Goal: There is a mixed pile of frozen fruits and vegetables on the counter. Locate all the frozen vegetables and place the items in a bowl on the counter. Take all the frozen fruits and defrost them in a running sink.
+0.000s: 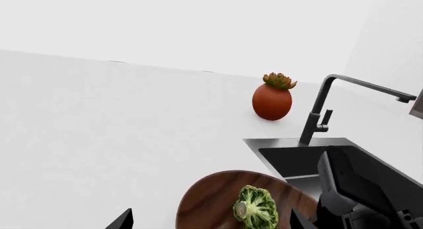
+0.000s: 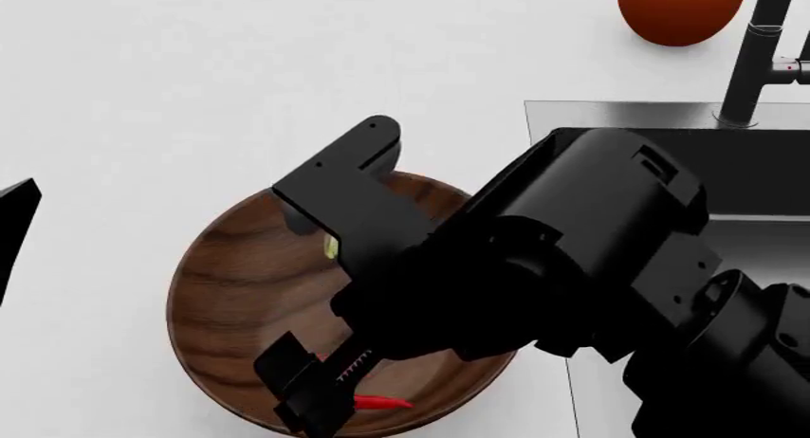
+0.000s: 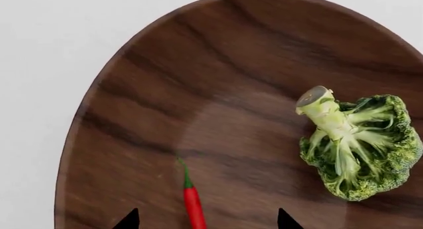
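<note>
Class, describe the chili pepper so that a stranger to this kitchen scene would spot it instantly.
Find the wide wooden bowl on the white counter beside the sink. Two items lie inside it. The chili pepper is the thin red one with a green stem, unlike the bushy green broccoli.

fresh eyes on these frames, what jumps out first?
The right arm's black bulk hangs over the wooden bowl, hiding much of it. Inside lie the broccoli and the red chili, apart from each other. A red-brown potted succulent stands beside the dark faucet.
</note>
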Robot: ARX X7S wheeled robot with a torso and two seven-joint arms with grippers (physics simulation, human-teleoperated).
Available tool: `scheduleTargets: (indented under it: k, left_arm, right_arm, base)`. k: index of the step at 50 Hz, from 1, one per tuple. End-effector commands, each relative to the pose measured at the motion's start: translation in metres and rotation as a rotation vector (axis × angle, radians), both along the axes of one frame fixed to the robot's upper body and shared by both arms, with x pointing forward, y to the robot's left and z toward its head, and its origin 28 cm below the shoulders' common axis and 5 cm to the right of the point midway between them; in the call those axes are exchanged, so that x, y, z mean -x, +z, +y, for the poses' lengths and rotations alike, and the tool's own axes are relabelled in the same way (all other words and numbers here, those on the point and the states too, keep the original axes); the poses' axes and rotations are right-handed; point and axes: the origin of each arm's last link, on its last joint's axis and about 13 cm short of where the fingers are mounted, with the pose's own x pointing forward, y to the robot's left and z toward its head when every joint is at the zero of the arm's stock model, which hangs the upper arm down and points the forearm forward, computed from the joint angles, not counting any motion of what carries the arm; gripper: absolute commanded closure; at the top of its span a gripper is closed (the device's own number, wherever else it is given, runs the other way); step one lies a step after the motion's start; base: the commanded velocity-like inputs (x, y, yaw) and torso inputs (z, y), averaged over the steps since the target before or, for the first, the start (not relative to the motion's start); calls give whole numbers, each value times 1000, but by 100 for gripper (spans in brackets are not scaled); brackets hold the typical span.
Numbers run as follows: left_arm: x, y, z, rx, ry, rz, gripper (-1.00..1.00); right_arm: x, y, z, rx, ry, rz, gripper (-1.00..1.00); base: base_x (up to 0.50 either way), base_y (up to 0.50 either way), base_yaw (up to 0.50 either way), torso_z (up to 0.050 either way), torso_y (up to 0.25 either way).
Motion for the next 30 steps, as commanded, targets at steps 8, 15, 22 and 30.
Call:
scheduleTargets:
  k: [8,15,22,30]
  left_arm:
    - [-4,-2,0,-37,128,-72,-100]
    - [-4,-1,1,-36,131,-72,-100]
    - [-4,-1,1,-36,132,-73,-100]
    - [-4,4,8,-35,167,-87,-100]
  right_arm:
    - [1,9,-1,-15,-4,-33,-100]
    - [-1,34,-8,-67,-42,-102,-100]
    - [-2,46,-22,-105,-107,-143,-100]
    - [-2,59,-39,-135,-187,-197,-100]
  base:
    - [0,0,0,0,0]
    - [0,0,0,0,0]
    - [0,0,0,0,0]
    - [0,0,0,0,0]
